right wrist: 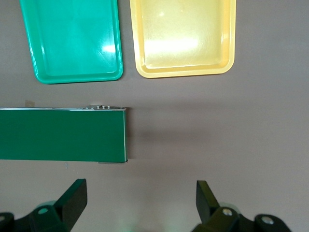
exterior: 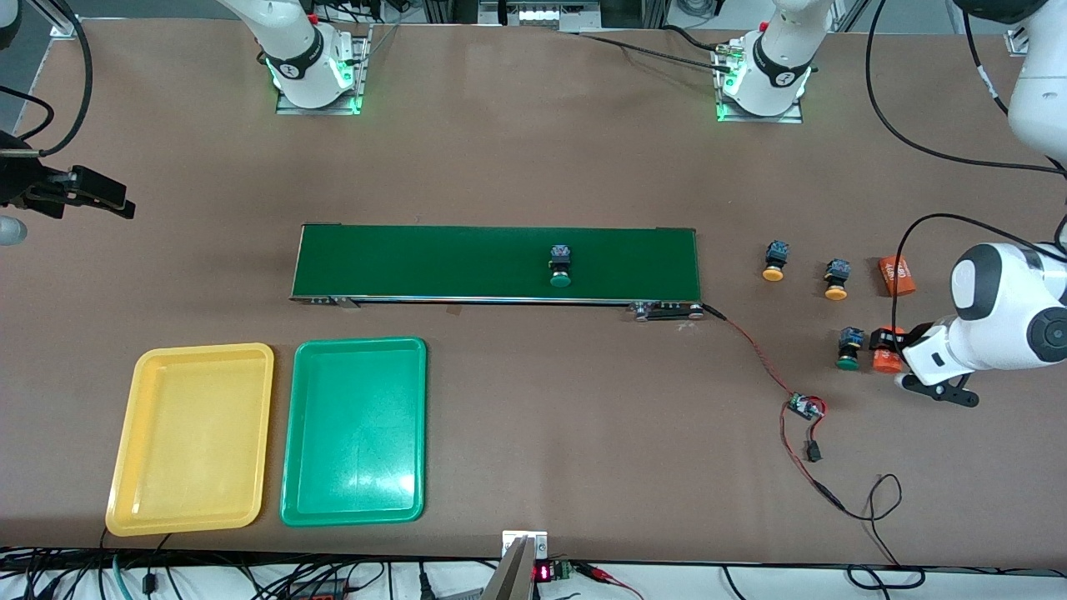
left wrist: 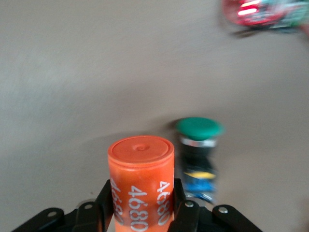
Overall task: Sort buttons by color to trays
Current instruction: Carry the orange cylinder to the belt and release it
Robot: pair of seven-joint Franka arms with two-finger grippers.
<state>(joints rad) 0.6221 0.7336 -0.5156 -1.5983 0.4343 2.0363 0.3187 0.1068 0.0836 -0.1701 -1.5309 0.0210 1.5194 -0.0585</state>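
The left tool [left wrist: 140, 212] has closed on an orange cylinder [left wrist: 141, 186], not a button; the green button [left wrist: 199, 159] is lying just beside it on the table [exterior: 533, 167]. Better to release and shift over. The right tool [right wrist: 140, 205] is waiting, wide open and empty, past the belt's [exterior: 496, 262] end.

Both arms are glossy white with dark grey joint caps, green-lit bases and black cables, each ending in a black two-fingered claw [left wrist: 140, 212].

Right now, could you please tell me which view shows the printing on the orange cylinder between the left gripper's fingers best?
The left wrist view: the orange cylinder is at its bottom middle, "4680" readable. The front view shows only an orange sliver; the right wrist view misses it.
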